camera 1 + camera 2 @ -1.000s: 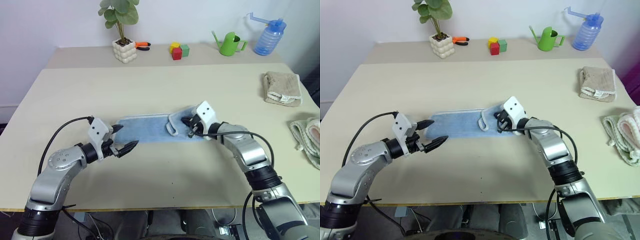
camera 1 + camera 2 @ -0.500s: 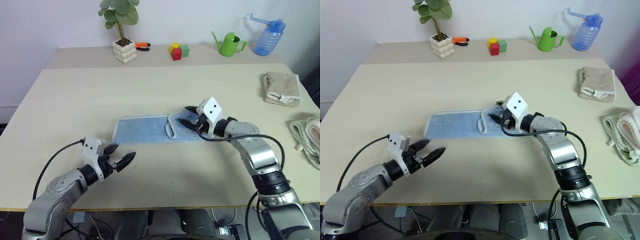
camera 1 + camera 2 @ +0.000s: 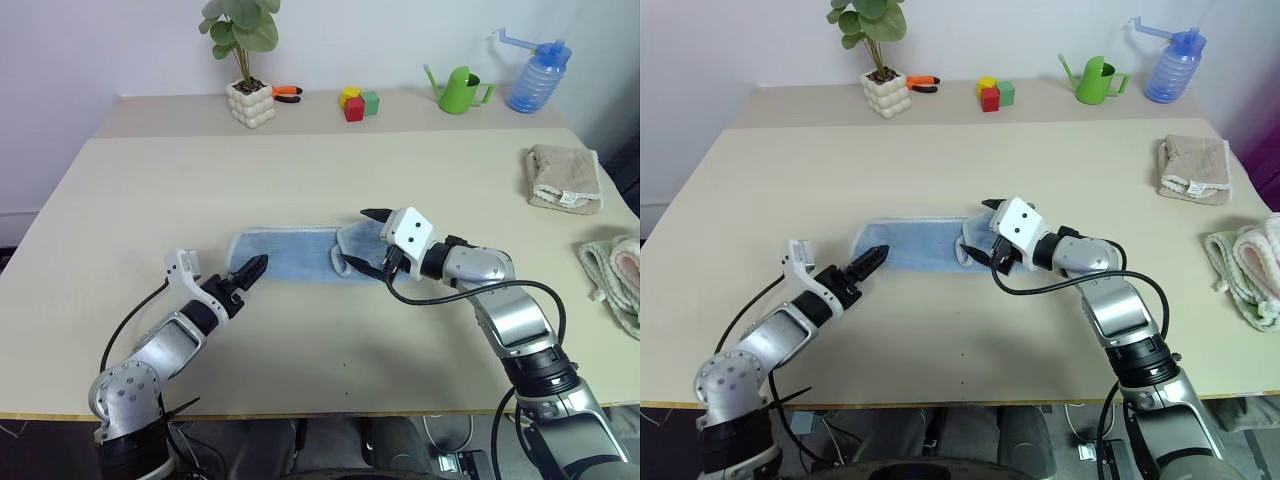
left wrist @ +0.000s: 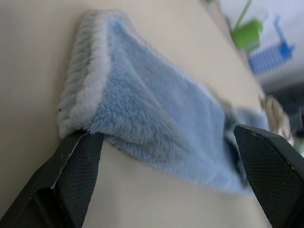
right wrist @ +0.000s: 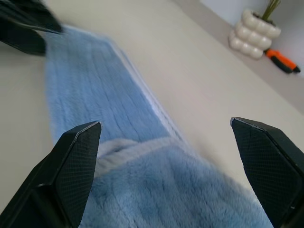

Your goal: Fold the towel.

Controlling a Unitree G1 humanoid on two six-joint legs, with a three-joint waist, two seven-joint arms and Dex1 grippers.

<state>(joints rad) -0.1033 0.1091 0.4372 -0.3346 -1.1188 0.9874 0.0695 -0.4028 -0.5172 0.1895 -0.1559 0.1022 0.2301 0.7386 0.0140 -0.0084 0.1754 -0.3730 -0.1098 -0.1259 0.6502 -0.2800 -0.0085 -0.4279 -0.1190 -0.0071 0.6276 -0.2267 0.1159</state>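
Note:
The light blue towel [image 3: 285, 255] lies as a narrow strip in the middle of the table, its right end turned over onto itself in a loose flap [image 3: 350, 250]. My right gripper [image 3: 366, 242] hovers open just over that flap, with nothing between its fingers. In the right wrist view, the towel [image 5: 95, 118] spreads out below both fingertips. My left gripper [image 3: 247, 271] is open and low at the towel's left end. The left wrist view puts the towel's hemmed corner [image 4: 83, 95] right in front of its fingers.
A beige folded towel [image 3: 565, 177] and a white-and-pink towel [image 3: 615, 270] lie at the right edge. Along the back stand a potted plant [image 3: 248, 100], an orange-handled tool [image 3: 286, 92], coloured blocks [image 3: 356, 101], a green watering can [image 3: 460, 88] and a blue bottle [image 3: 535, 75].
My right gripper has opened, let go of the towel's folded end and risen a little. My left arm dipped toward the table's front, rolled its wrist and came back to the towel's left end.

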